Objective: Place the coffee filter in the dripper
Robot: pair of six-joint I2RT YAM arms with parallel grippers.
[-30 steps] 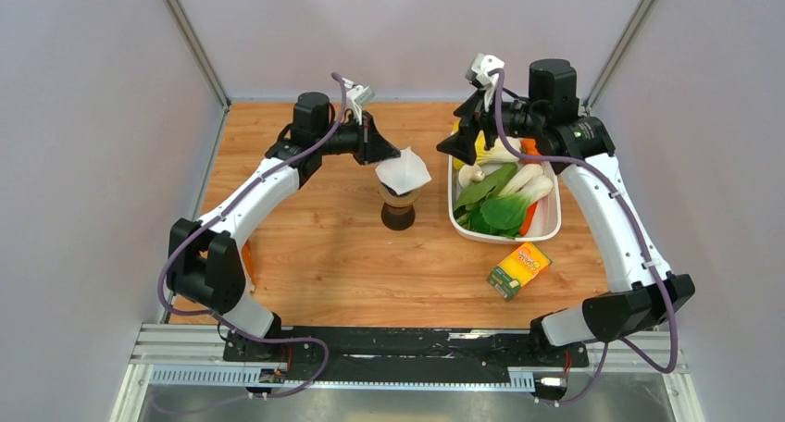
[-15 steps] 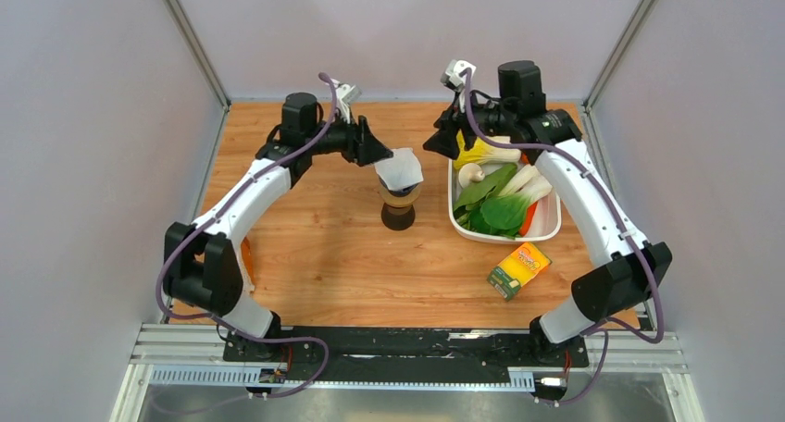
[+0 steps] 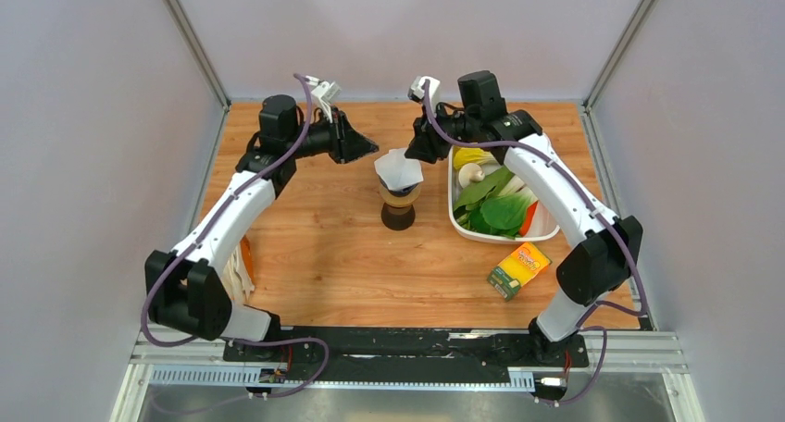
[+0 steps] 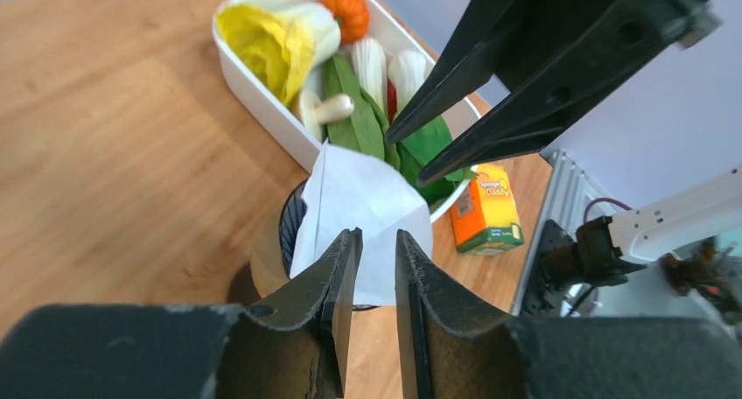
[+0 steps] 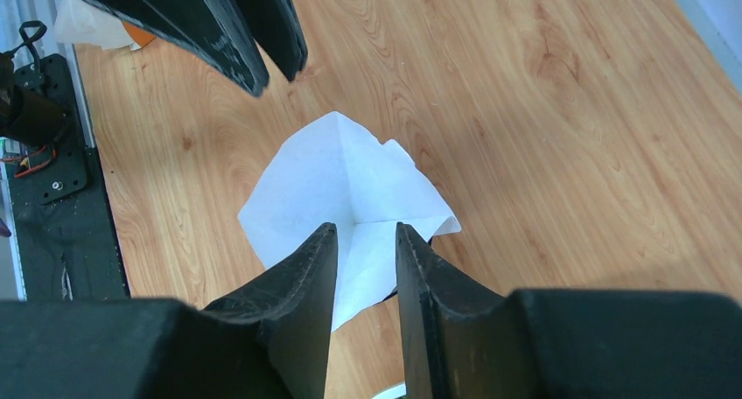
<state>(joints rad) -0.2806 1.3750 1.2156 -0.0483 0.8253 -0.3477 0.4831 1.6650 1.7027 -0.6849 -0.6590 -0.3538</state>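
Observation:
The white coffee filter (image 3: 398, 169) sits in the mouth of the dripper (image 3: 398, 204), its folded corners sticking up above the tan funnel. My left gripper (image 3: 371, 148) hovers just left of it, and the right gripper (image 3: 411, 151) just behind and right; neither touches it. In the left wrist view the filter (image 4: 363, 198) lies beyond the gripper (image 4: 376, 237), whose jaws stand narrowly apart with nothing between them. The right wrist view shows the filter (image 5: 341, 180) below the gripper (image 5: 366, 233), likewise slightly open and holding nothing.
A white tub (image 3: 551, 228) of vegetables stands right of the dripper, close under the right arm. An orange and yellow box (image 3: 518, 268) lies in front of it. White papers with something orange (image 3: 242, 265) sit by the left arm.
The left gripper let go of the filter and drew back to the left. The right arm swung left from over the tub to the dripper, its jaws narrowing. The filter stays in the dripper.

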